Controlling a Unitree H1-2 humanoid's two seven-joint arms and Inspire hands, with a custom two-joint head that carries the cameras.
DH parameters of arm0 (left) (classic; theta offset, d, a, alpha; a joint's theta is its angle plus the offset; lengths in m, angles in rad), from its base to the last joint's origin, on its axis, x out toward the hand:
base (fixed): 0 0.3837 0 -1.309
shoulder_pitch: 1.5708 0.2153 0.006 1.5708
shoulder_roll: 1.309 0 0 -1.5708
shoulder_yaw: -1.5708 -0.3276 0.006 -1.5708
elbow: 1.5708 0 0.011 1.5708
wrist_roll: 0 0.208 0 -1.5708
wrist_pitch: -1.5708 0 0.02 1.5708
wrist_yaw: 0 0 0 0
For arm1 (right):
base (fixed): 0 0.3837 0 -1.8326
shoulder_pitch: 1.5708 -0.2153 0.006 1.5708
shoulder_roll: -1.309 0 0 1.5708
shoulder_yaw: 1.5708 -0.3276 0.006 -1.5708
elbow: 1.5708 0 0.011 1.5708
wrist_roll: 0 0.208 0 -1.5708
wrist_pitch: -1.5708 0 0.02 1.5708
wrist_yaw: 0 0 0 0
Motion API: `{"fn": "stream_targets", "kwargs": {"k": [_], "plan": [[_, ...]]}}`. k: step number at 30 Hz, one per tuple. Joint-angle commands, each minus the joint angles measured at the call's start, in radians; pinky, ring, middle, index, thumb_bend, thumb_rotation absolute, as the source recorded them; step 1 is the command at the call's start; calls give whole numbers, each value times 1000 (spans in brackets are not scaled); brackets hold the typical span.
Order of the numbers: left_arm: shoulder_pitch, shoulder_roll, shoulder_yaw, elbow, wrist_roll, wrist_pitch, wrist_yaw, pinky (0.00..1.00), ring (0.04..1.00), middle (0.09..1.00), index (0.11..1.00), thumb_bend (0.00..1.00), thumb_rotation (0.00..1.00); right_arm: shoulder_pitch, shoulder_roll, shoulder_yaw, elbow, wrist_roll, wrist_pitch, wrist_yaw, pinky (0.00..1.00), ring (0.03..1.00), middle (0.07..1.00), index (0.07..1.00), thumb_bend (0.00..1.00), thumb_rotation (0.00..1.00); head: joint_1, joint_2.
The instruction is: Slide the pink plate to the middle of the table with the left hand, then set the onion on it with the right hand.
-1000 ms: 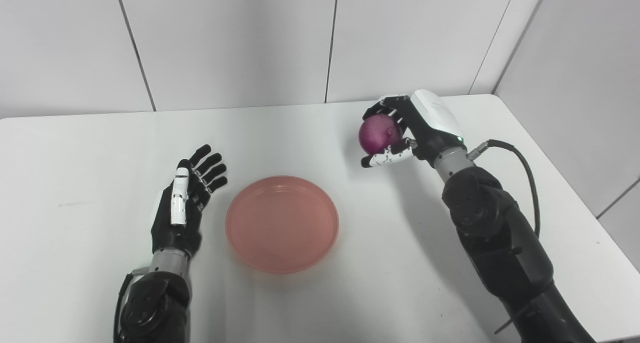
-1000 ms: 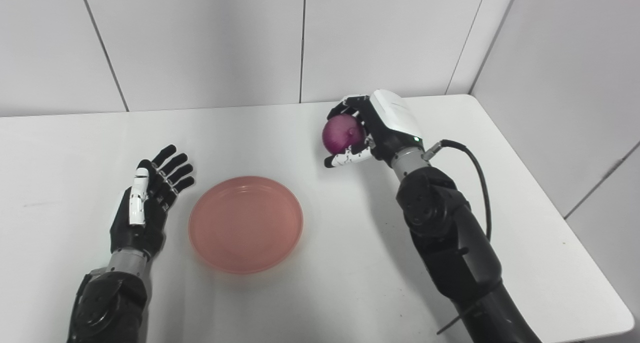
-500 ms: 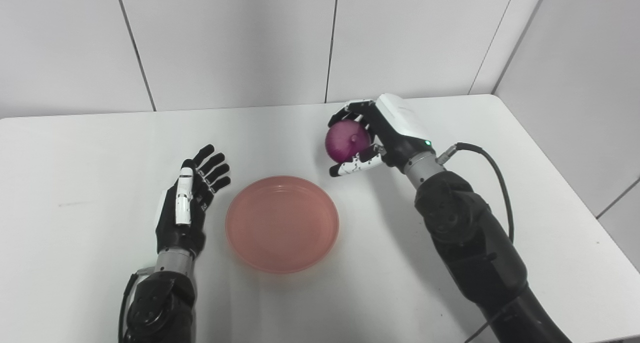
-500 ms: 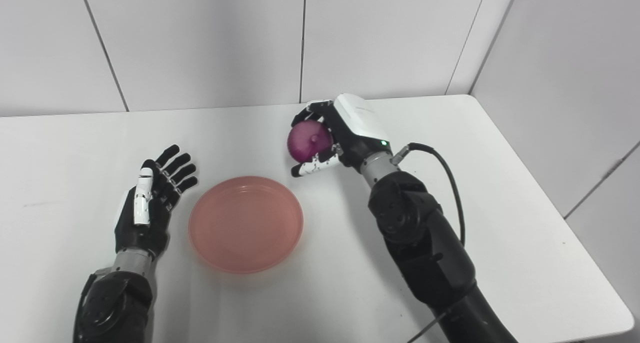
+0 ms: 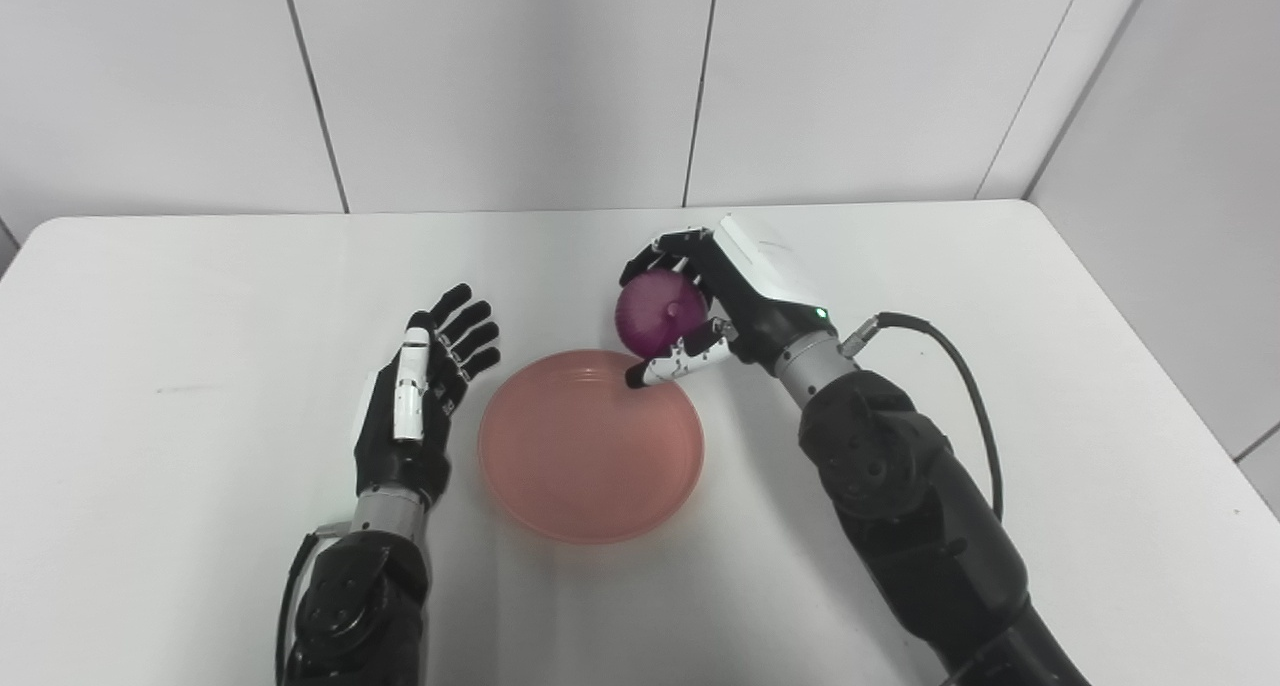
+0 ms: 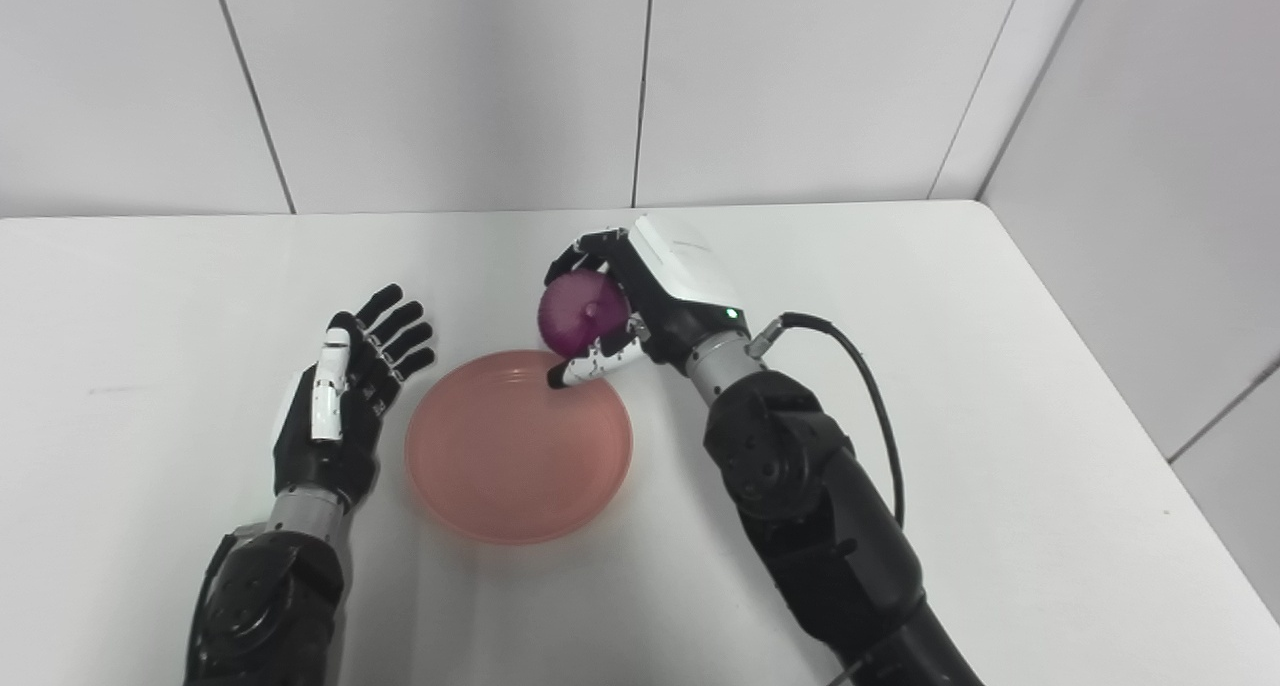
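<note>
The pink plate (image 5: 590, 456) lies flat near the middle of the white table (image 5: 200, 296). My right hand (image 5: 725, 296) is shut on the purple onion (image 5: 655, 311) and holds it in the air over the plate's far right rim. Its thumb reaches over the plate's edge. My left hand (image 5: 420, 396) rests open just left of the plate, fingers spread and pointing away from me, not touching the plate. In the right eye view the onion (image 6: 580, 316) and plate (image 6: 515, 461) show the same layout.
A black cable (image 5: 960, 366) loops from my right wrist over the table's right side. White wall panels stand behind the table's far edge. The table's right edge (image 5: 1180, 366) runs close to the side wall.
My right hand has carried the onion left and towards me, from the far right to above the plate's rim. The camera has shifted, moving the whole picture right. My left hand stays open.
</note>
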Motion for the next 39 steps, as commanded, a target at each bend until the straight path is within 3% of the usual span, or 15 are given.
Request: {"fn": "stream_targets", "kwargs": {"k": [1, 14, 25, 39], "plan": [[4, -17, -13, -13, 13, 29, 13, 773, 798, 808, 789, 399, 1000, -47, 3, 0, -15, -7, -64, -18, 387, 461, 536, 488, 518, 134, 10, 1], [2, -24, -34, -21, 24, 28, 16, 766, 805, 806, 787, 391, 1000, -36, 46, 28, 27, 4, -50, 28, 378, 463, 544, 489, 517, 135, 65, 9], [2, -19, -33, -24, 16, 32, 9, 778, 815, 816, 797, 381, 1000, -23, 60, 62, 89, 3, -73, 24, 329, 420, 517, 490, 516, 133, 71, 13], [-2, -19, -37, -28, 24, 39, 13, 782, 811, 813, 793, 391, 1000, -5, 63, 80, 166, 28, -98, 5, 354, 448, 540, 490, 515, 133, 72, 19]]}}
